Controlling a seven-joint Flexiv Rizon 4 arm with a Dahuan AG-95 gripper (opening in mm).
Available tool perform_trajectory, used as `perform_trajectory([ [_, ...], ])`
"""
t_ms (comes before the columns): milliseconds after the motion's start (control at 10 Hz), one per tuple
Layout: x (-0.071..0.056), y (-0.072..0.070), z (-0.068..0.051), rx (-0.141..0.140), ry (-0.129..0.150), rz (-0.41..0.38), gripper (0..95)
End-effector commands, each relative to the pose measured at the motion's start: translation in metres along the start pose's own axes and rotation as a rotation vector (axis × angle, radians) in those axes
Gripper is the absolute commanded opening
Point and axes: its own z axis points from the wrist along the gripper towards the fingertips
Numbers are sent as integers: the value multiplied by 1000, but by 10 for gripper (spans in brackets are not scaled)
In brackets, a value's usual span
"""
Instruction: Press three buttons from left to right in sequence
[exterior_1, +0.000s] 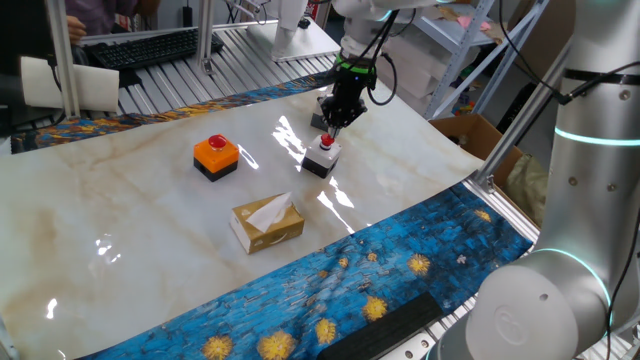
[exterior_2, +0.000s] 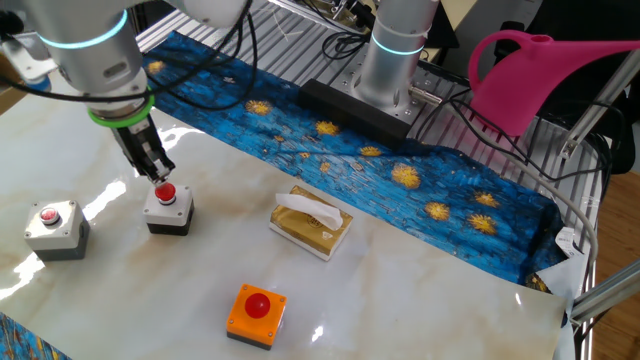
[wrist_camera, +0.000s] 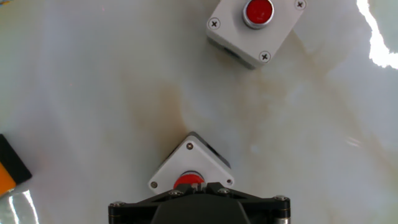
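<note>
Boxy grey button (exterior_2: 168, 207) on glossy marble tabletop (exterior_2: 420, 280).

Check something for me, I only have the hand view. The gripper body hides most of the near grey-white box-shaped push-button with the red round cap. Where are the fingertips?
Observer: The gripper points down with its fingers shut together, right over the red cap of that grey-white box button. I can't tell whether they touch.
Operator: And the orange sliver at my left edge?
Observer: That is the orange-topped box button on its black base, standing well apart from the gripper.
Operator: Anything else on the table?
Observer: A tan tissue box with a tissue sticking out, apart from all three buttons.
</note>
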Motion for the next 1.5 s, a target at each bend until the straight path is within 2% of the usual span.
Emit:
perform_trajectory([
  [100, -4, -1, 23, -32, 8, -14, 0],
  [200, -5, -3, 31, -55, 1, -11, 0],
  [300, -5, -3, 32, -51, -8, -14, 0],
  [500, -2, 0, 5, -39, -10, -13, 0],
  [600, 0, 0, -17, -2, -15, -17, 0],
  [700, 2, -3, -34, 35, -19, -34, 0],
  [800, 4, -7, -53, 33, -20, -32, 0],
  [1000, 4, -7, -58, 33, -27, -18, 0],
  [1500, 4, -7, -58, 32, -28, -16, 0],
])
